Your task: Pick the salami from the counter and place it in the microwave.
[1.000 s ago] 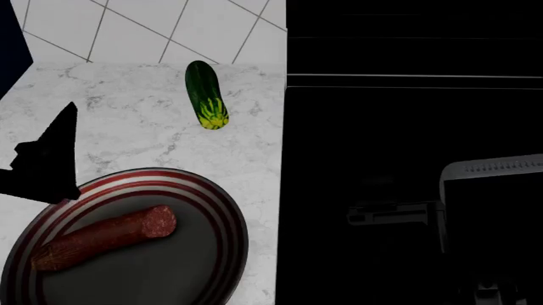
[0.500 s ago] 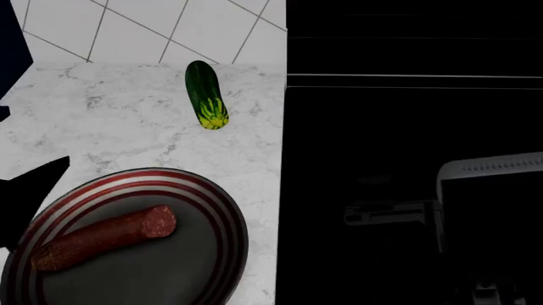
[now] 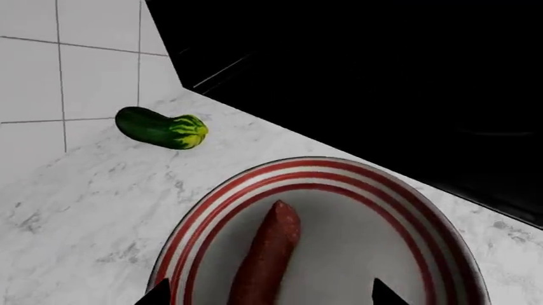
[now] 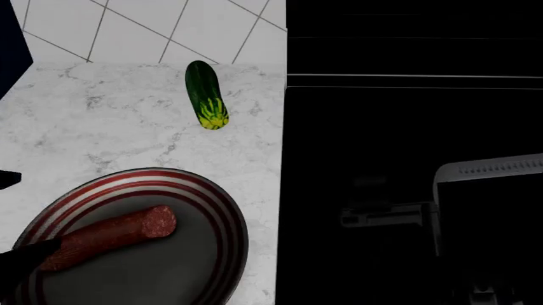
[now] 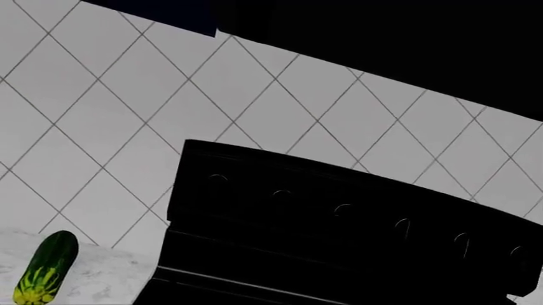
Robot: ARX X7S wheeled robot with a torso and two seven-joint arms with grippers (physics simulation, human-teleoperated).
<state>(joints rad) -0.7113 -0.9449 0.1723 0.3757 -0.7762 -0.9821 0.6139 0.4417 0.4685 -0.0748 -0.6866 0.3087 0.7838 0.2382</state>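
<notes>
The salami (image 4: pixel 110 234) lies on a red-striped plate (image 4: pixel 222 210) on the white marble counter (image 4: pixel 127 121), its speckled cut end toward the cucumber. In the left wrist view the salami (image 3: pixel 269 251) runs between my left gripper's (image 3: pixel 269 297) two dark fingertips (image 3: pixel 159 295), which are wide apart, above it and not touching it. In the head view the left gripper (image 4: pixel 30 213) shows as dark shapes at the left edge over the salami's tail end. The right arm (image 4: pixel 488 171) hangs over the dark area to the right; its jaws are not clear. The microwave is partly in view above the stove in the right wrist view.
A green-and-yellow cucumber (image 4: pixel 205 95) lies near the tiled wall, also in the left wrist view (image 3: pixel 161 128) and the right wrist view (image 5: pixel 42 276). A black stove (image 5: pixel 339 229) adjoins the counter's right edge (image 4: pixel 281 159).
My left gripper has moved toward the near-left corner of the head view, from beside the plate to over the salami's tail end. The right arm drifted slightly left.
</notes>
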